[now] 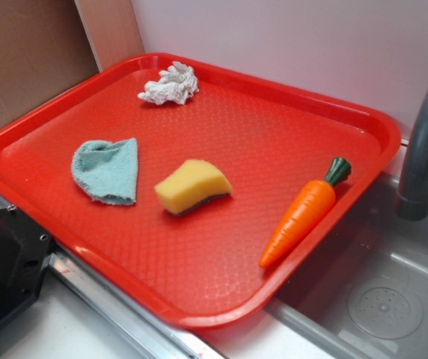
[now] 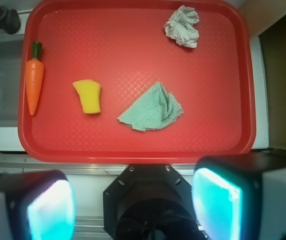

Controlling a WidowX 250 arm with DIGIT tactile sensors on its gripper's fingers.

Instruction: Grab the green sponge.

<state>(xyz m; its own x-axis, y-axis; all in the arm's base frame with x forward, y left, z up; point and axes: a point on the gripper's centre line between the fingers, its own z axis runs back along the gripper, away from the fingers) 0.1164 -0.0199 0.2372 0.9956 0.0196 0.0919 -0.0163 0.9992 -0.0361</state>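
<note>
While hovering off the near edge of the red tray (image 2: 138,155), well apart from everything on it, gripper (image 2: 133,205) with jaws spread wide and nothing between the glowing pads (image 2: 50,210). Near the tray's middle, green sponge (image 1: 193,186), yellow foam up, dark scouring layer underneath, between teal cloth (image 1: 108,170) and toy carrot (image 1: 304,213), touching neither. Toward the far rim, crumpled white rag (image 1: 170,84).

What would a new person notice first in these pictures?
The bright red tray fills the scene. The green sponge lies near its middle, between a teal cloth and a toy carrot by the sink-side rim. The end effector hangs open outside the tray.
</note>
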